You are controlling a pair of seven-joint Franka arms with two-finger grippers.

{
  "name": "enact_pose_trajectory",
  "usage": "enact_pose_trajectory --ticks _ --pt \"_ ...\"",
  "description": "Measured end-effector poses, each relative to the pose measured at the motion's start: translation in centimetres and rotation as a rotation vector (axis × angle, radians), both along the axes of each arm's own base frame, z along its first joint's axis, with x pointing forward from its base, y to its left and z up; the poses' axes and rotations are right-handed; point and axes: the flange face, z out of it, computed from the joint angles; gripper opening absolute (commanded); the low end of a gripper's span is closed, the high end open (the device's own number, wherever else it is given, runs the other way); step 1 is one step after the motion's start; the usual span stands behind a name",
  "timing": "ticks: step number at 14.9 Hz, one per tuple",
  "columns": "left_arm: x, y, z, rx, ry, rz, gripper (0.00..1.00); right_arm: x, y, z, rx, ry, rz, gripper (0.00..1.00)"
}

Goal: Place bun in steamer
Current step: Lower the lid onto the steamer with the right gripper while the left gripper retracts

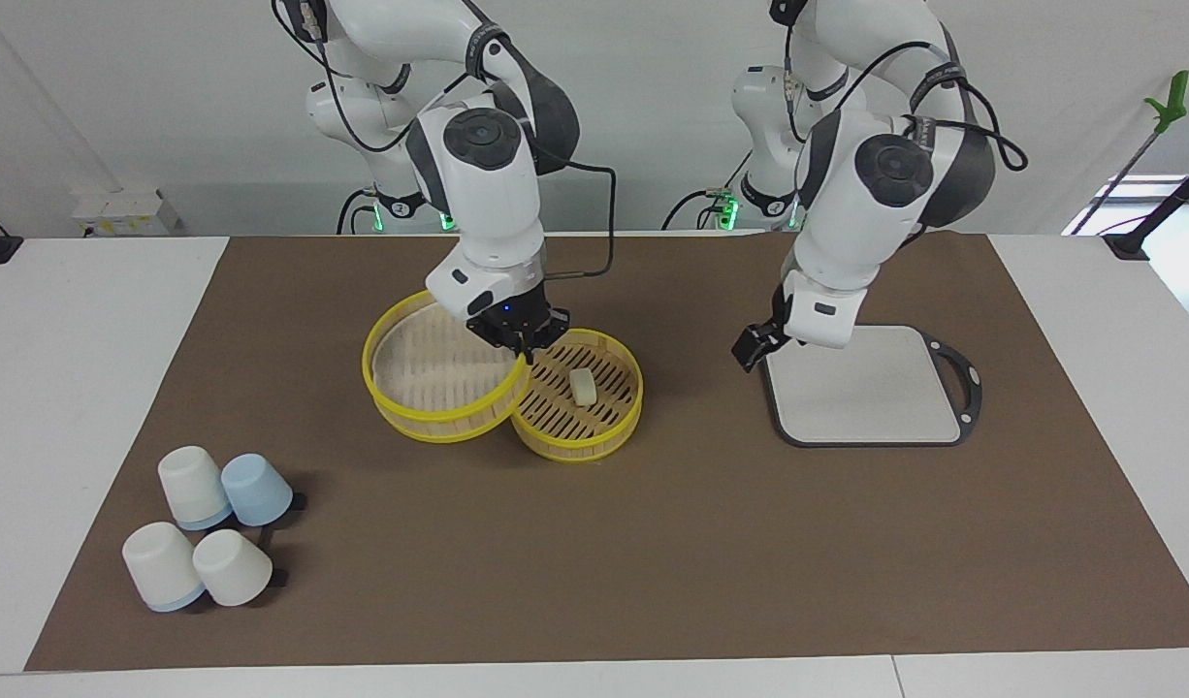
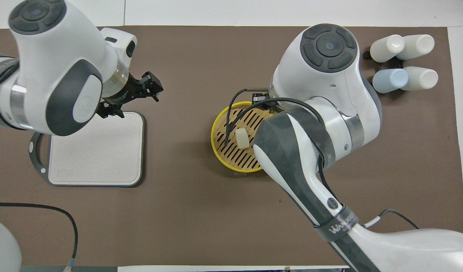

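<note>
Facing view: I see the bun [image 1: 582, 386] lying inside the steamer [image 1: 609, 434]. Right pincer [image 1: 523, 355] grasps the lid [image 1: 439, 419], tilted at nine o'clock of the steamer. Left pincer [image 1: 750, 351] waits, open and empty. I judge the bun soft, light; pinch its sides gently.

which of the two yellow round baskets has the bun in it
The steamer with the tan floor and dark slots, holding the bun. The lid with paler slats, gripped at its rim by the right end effector, holds nothing.
</note>
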Motion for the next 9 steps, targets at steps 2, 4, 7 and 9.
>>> enact_pose_trajectory --ticks 2,4,7,9 --pt "0.0 2.9 1.2 -0.008 0.004 -0.028 1.00 0.0 3.0 -1.3 -0.005 0.019 -0.040 0.00" --pt "0.0 4.8 2.0 -0.014 0.007 -0.053 1.00 0.2 6.1 -3.0 -0.014 0.041 -0.075 0.00" --pt "-0.3 7.0 2.7 -0.014 0.023 -0.106 1.00 0.4 9.6 -5.4 -0.020 0.052 -0.114 0.00" --pt "-0.6 8.6 3.5 -0.012 0.025 -0.132 1.00 -0.1 11.9 -6.1 -0.020 0.046 -0.139 0.00"
